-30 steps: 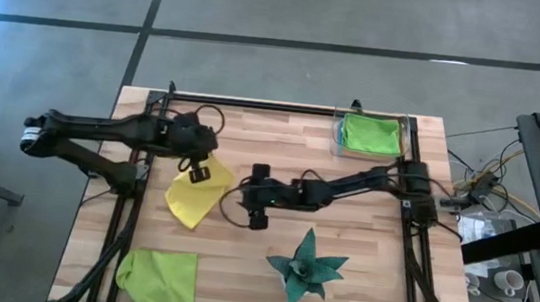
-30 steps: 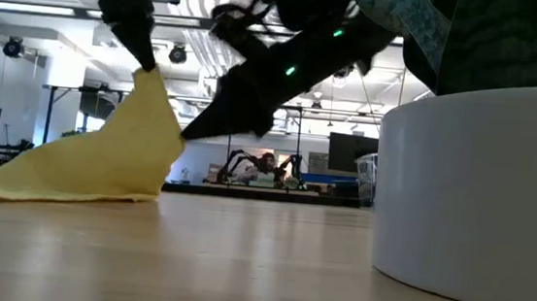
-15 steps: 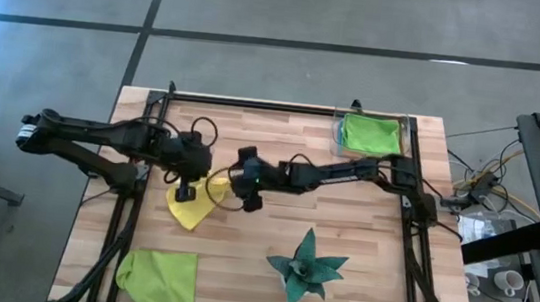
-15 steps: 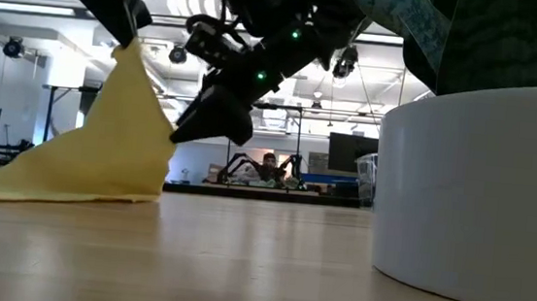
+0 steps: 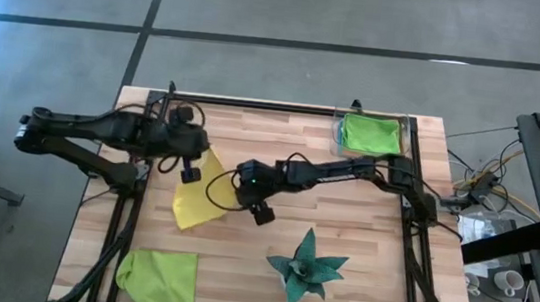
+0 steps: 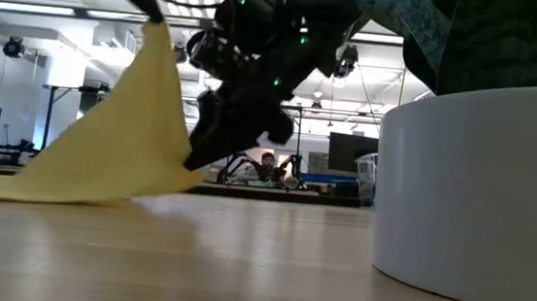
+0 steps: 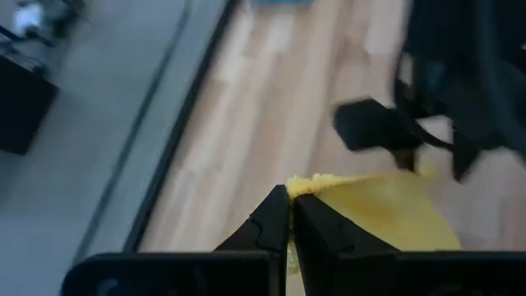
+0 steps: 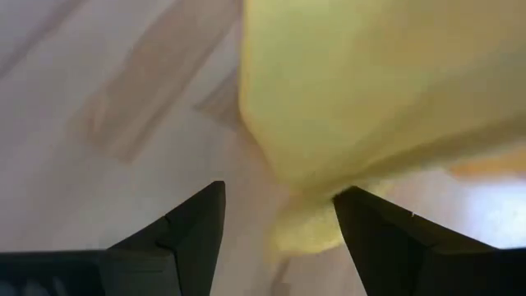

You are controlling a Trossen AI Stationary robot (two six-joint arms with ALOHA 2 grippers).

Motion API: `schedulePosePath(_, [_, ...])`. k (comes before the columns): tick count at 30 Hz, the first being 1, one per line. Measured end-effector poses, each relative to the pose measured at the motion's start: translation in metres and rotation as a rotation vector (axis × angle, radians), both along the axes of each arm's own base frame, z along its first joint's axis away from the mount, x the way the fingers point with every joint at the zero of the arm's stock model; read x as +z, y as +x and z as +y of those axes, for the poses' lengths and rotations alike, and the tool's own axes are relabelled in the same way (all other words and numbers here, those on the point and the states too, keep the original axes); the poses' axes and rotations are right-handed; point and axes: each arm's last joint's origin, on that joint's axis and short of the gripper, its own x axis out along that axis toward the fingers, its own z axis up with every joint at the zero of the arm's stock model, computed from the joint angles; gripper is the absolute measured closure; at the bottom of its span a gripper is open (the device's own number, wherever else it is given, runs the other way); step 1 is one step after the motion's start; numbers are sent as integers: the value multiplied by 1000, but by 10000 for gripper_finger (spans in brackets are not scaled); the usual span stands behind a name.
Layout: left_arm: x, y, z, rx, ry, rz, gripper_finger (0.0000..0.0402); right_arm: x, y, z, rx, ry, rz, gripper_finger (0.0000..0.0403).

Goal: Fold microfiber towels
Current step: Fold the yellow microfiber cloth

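Two arms are on the yellow towel (image 5: 197, 192) now, and the picture has shifted in the last second. My left tool (image 5: 191, 166) is clamped on one corner of the cloth and has carried it toward the far left of the worktop (image 5: 281, 142), higher than a second ago, so in the low view the towel hangs as a tall slanted sheet from that pinch with its lower edge on the wood. My right tool (image 5: 262, 211), fingers apart and holding nothing, swung in toward the cloth half a second back and has since dropped lower and nearer; it now sits just right of the towel's near right edge. Its wrist view shows the yellow fabric right ahead of the two spread fingers (image 8: 181, 238), not yet between them.

I read this as setting up a second grip: one corner lifted, the other tool lining up on the opposite edge so the towel can be folded over. No fold is made yet. A lime green towel (image 5: 158, 278) lies at the near left corner, another green towel (image 5: 370, 133) rests in the clear tray (image 5: 336, 138) at the far right, and the teal spiky star (image 5: 306, 265) sits near right.
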Motion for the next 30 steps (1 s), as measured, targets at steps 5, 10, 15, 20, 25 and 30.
schedulePosePath(5, [13,0,1,-2,34,-56,402,20,3,-2,-33,14,-97,177])
schedulePosePath(10, [9,3,1,-3,32,-35,402,24,6,-13,-92,42,-150,180])
schedulePosePath(15, [8,4,1,-2,31,-30,402,20,5,-22,-171,69,-118,190])
schedulePosePath(20, [12,3,1,-3,31,-46,401,9,3,-27,-173,54,-62,216])
schedulePosePath(25, [17,-1,0,-15,21,-30,401,5,2,-31,-158,34,-49,248])
schedulePosePath(30, [18,-4,-1,-39,-5,-9,401,7,-2,-37,-146,9,16,288])
